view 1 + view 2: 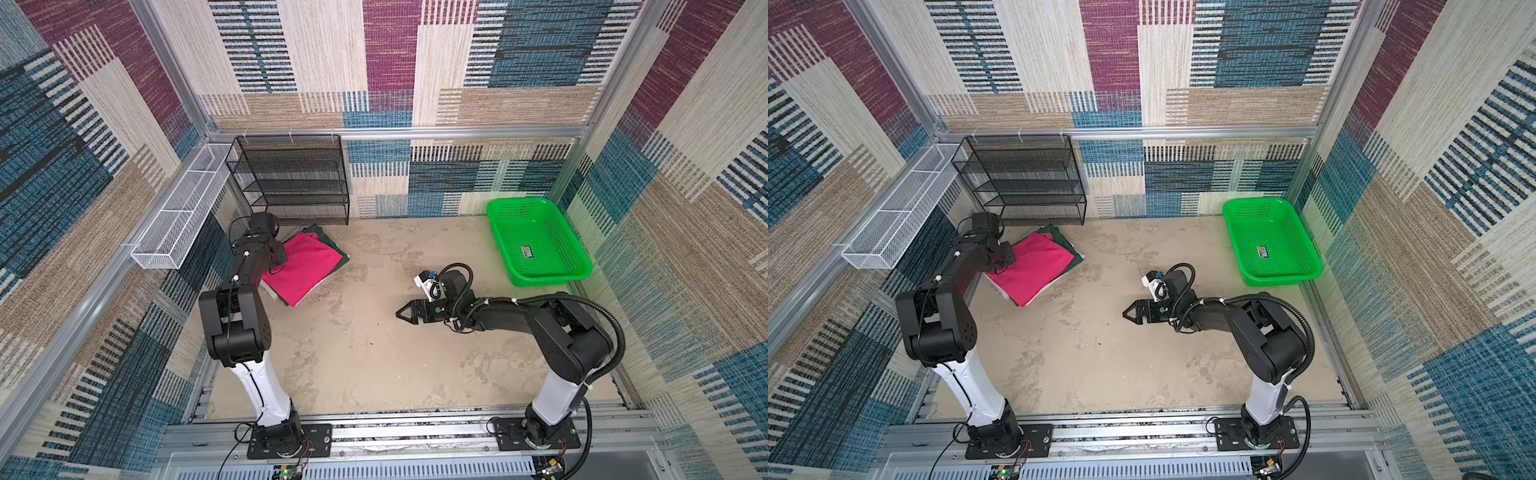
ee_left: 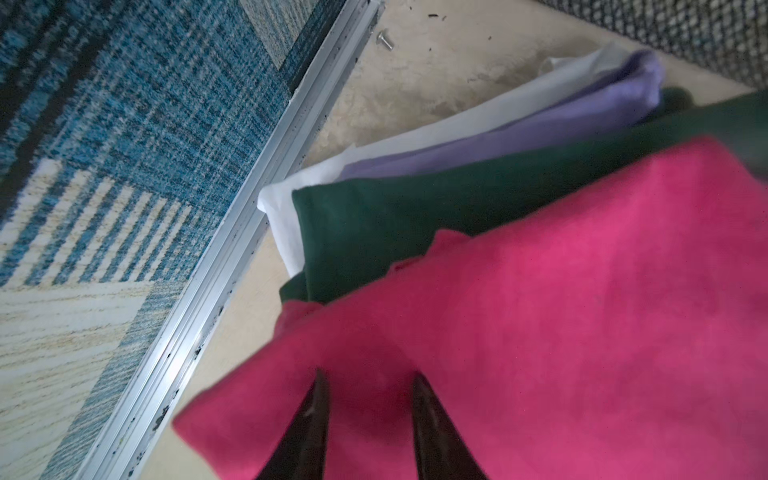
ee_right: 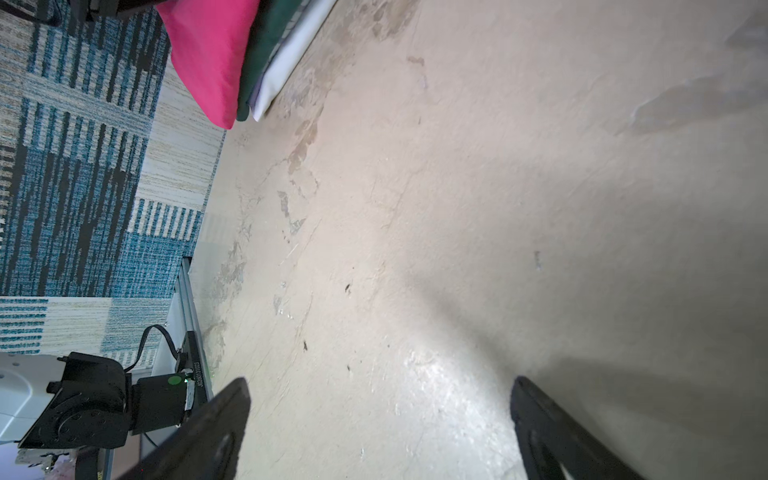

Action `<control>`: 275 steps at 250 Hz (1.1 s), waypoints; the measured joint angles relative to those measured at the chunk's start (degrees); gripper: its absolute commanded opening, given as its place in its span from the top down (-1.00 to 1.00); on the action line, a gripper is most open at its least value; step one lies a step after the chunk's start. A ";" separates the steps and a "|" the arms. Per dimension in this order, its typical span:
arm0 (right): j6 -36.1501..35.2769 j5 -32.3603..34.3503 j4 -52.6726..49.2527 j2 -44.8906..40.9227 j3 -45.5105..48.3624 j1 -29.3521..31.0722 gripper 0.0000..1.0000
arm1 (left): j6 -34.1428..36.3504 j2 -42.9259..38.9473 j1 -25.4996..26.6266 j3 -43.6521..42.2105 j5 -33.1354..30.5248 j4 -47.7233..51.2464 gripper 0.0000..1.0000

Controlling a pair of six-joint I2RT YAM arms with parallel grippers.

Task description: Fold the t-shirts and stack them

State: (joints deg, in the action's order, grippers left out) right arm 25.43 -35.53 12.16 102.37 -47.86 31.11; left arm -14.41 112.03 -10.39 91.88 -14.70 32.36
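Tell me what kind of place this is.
Likely a robot test cell, not a home: left arm and right arm bolted to an aluminium rail, carpet-tile walls, and a stack of folded t-shirts.

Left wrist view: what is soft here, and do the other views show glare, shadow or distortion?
Left wrist view: the pink t-shirt and the left tool are soft, close to the lens; the patterned wall is sharper. Right wrist view: a glare patch on the table ahead of the right tool, a broad shadow beside it. Both top views: sharp, evenly lit, wide-angle splay toward the edges.
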 measured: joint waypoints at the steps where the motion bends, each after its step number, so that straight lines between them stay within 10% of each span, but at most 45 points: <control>1: 0.00 0.00 0.00 0.04 -0.02 0.00 -0.97 | 0.00 0.13 -0.04 0.11 0.00 0.00 0.30; 82: -0.50 -1.29 0.35 3.80 -3.23 0.04 -0.97 | -2.93 8.55 -2.10 2.99 3.34 -0.48 0.32; 215: 0.28 -1.33 0.46 2.62 -3.41 0.04 -0.97 | -5.18 -12.46 -0.57 -17.22 8.96 -7.67 0.39; 275: 0.52 -1.33 0.37 0.31 -1.55 0.26 -0.97 | -6.58 -9.18 -0.70 -20.33 8.83 -7.72 0.39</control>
State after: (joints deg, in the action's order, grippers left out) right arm 25.96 -36.86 12.53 102.67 -49.41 31.38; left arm -20.99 102.85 -11.09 71.55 -5.87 24.64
